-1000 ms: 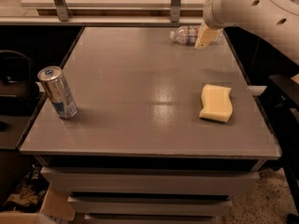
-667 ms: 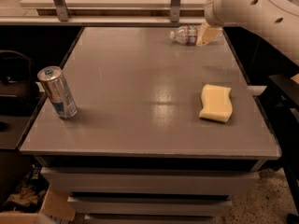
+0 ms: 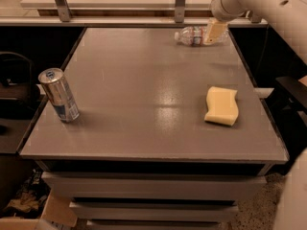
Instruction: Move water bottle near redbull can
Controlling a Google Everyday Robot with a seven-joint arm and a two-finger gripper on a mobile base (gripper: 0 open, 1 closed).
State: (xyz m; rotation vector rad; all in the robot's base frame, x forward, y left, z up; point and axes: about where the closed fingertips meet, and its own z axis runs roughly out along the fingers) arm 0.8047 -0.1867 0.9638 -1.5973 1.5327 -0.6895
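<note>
The water bottle [image 3: 190, 35] lies on its side near the far right edge of the grey table [image 3: 144, 95], its cap pointing left. My gripper [image 3: 213, 32] comes down from the white arm [image 3: 259, 4] at the top right. It is open in the air, well above the table, not yet at the bottle. The redbull can [image 3: 59, 95] stands upright near the table's front left edge, far from the bottle and the gripper.
A yellow sponge [image 3: 221, 105] lies on the right side of the table. A rail with metal posts [image 3: 178, 3] runs behind the far edge. A dark chair [image 3: 14, 87] stands to the left, and cardboard [image 3: 33, 214] lies on the floor at the lower left.
</note>
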